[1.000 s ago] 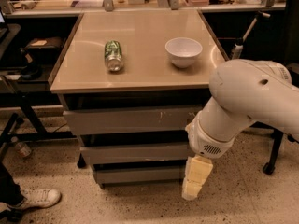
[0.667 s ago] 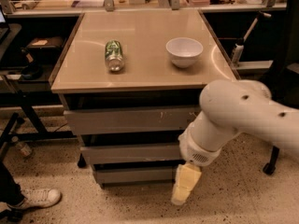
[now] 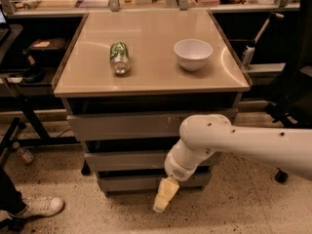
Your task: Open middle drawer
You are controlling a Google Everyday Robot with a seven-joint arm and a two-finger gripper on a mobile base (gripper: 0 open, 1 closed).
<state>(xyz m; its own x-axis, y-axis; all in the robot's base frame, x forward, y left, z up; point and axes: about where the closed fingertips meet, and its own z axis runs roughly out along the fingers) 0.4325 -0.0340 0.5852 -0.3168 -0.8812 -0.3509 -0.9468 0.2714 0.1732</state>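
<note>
Probably a lab: cluttered benches point(image 3: 63, 5), office chair point(image 3: 292, 87), gripper point(image 3: 161, 204) low before the drawer cabinet point(image 3: 122, 126).

A green can point(image 3: 119, 57) lies on its side on the beige table top point(image 3: 151, 79); a white bowl point(image 3: 193, 54) stands upright, well apart from it. On the speckled floor point(image 3: 243, 206) — lower left — a white sneaker point(image 3: 41, 206).

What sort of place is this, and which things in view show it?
Probably a robotics lab or workshop: a cluttered workbench runs behind the drawer cabinet, a wheeled office chair stands at right, and the gripper hangs low in front of the bottom drawer.
</note>
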